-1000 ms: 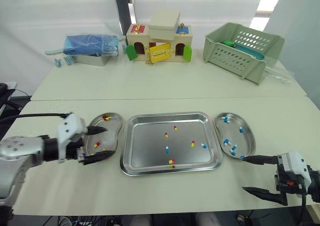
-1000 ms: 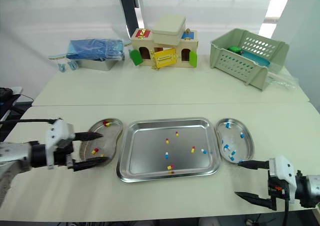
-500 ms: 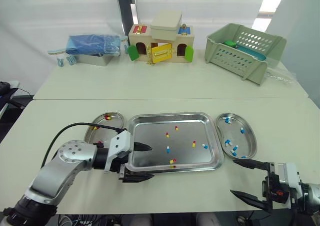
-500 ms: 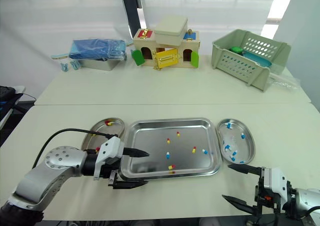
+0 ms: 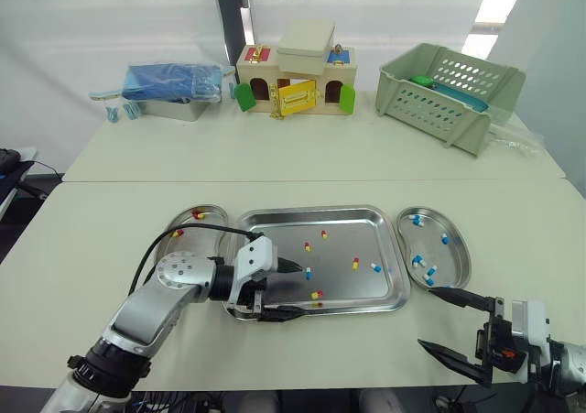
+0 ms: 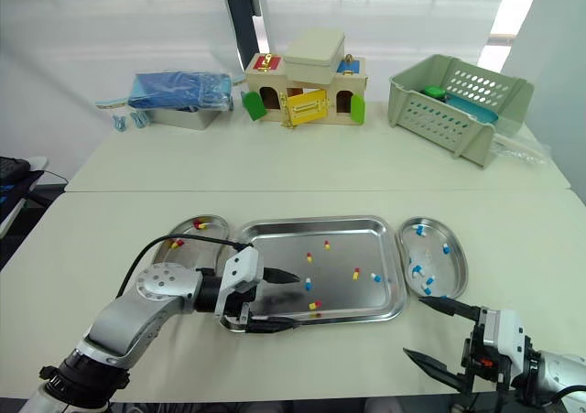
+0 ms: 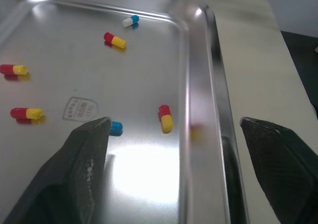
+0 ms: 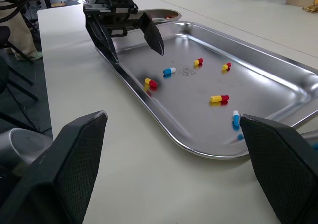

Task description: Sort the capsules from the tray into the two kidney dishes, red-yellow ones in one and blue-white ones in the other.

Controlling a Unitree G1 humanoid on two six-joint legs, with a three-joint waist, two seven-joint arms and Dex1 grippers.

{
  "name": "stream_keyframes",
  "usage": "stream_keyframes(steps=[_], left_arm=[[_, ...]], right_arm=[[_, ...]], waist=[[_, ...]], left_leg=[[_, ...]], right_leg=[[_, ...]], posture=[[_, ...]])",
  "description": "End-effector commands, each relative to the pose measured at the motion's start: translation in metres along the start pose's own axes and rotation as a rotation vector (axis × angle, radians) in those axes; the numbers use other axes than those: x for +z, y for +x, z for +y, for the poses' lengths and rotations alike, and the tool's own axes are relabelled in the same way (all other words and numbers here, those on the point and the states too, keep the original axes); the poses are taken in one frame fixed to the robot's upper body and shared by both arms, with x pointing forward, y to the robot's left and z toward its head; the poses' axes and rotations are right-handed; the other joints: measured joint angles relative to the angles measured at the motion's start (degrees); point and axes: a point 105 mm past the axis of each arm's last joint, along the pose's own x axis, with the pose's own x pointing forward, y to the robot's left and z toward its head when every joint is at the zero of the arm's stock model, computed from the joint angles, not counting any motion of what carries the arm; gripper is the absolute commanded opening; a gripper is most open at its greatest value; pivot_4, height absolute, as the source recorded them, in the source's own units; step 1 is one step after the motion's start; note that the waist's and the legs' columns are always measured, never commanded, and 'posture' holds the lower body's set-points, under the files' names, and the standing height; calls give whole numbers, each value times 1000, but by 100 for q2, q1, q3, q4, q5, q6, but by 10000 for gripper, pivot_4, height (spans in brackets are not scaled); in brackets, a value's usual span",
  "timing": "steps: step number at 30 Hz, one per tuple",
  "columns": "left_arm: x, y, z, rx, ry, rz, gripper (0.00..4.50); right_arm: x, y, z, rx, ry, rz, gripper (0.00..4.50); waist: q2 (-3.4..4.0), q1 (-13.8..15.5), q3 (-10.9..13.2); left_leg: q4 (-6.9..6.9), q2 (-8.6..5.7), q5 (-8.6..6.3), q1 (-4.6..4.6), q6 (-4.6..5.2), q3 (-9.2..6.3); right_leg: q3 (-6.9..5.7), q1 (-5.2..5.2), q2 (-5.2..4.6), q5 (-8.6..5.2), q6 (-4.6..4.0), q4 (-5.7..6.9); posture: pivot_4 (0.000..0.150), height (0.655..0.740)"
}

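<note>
Capsules [image 5: 354,263]: six small two-tone shells lie loose on the floor of the rectangular stainless-steel tray [image 5: 316,213], four red-yellow and two blue-white. Judged very light, hard-skinned but crushable, smooth and round. Expect them to roll or skid on the polished steel. Take each one across the middle of its barrel, lightly, closing square to its long axis.

Your left gripper [image 5: 300,289] is spread wide and empty, low over the tray's near-left part. The nearest red-yellow capsule [image 7: 165,118] lies ahead between its fingers [image 7: 84,154], close to the front rim.

Your right gripper [image 5: 424,317] is likewise spread wide and empty, over the bare cream table [image 5: 366,353]. It sits just in front of the right steel kidney dish [image 5: 455,259], which holds blue-white ones. The left steel kidney dish [image 5: 203,232] holds red-yellow.

The left wrist view adds a blue capsule end [image 7: 115,127] just beside one finger; its other half is hidden, probably white. The head views give you both dishes and their contents. The right wrist view shows the left gripper from across the tray.
</note>
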Motion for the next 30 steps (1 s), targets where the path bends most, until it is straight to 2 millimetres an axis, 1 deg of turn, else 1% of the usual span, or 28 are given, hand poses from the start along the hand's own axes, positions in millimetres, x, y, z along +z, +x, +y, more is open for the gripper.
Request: stream_keyframes(steps=[1, 2, 3, 6, 7, 8, 12, 19, 30], left_arm=[[1, 3, -1, -10, 19, 22, 29918], [2, 4, -1, -14, 15, 19, 26253], [2, 5, -1, -17, 9, 19, 24015], [4, 9, 0, -18, 8, 18, 24015], [6, 11, 2, -12, 14, 15, 21175], [8, 14, 3, -7, 19, 10, 20506], [10, 19, 5, -7, 30, 13, 8848], [11, 25, 0, -38, 30, 29, 8848], [9, 36, 8, -4, 64, 67, 8848]], right_arm=[[7, 3, 5, 3, -17, -34, 45000], [7, 4, 5, 0, -12, -33, 45000], [7, 4, 5, -2, -8, -32, 45000], [6, 3, 7, -6, -4, -30, 45000], [5, 3, 7, -9, -3, -30, 45000], [6, 3, 7, -11, -3, -30, 45000], [6, 3, 8, -15, -4, -29, 45000], [7, 2, 8, -24, -5, -23, 45000], [7, 4, 9, -33, 3, -22, 45000]], waist=[[0, 2, 0], [0, 5, 0], [0, 10, 0], [0, 19, 0], [0, 17, 0], [0, 19, 0], [0, 13, 0], [0, 21, 0], [0, 22, 0]], left_leg=[[0, 0, 0, 0, 0, 0], [0, 0, 0, 0, 0, 0], [0, 0, 0, 0, 0, 0], [1, 0, 0, 0, 0, -1], [1, 0, 0, 0, 0, 0], [1, 0, 0, 0, 0, 0], [2, -1, 0, 1, 0, -1], [1, -1, 0, 2, 0, -1], [1, -1, 0, 2, 0, -1]], right_leg=[[0, 0, 0, 0, 0, 0], [0, 1, 0, 0, 0, 0], [0, 1, 0, 0, 0, 0], [-1, 2, 0, 0, 0, 0], [-1, 2, 0, 0, 0, 0], [0, 2, 0, 0, 0, 0], [-1, 3, 0, 0, 0, 0], [-1, 4, 0, 0, 0, -1], [-1, 5, 0, 0, 0, -1]], posture=[[1500, 7400], [1500, 7400], [1500, 7400], [1500, 7400], [1500, 7400], [1500, 7400], [1500, 7400], [1500, 7400], [1500, 7400]])
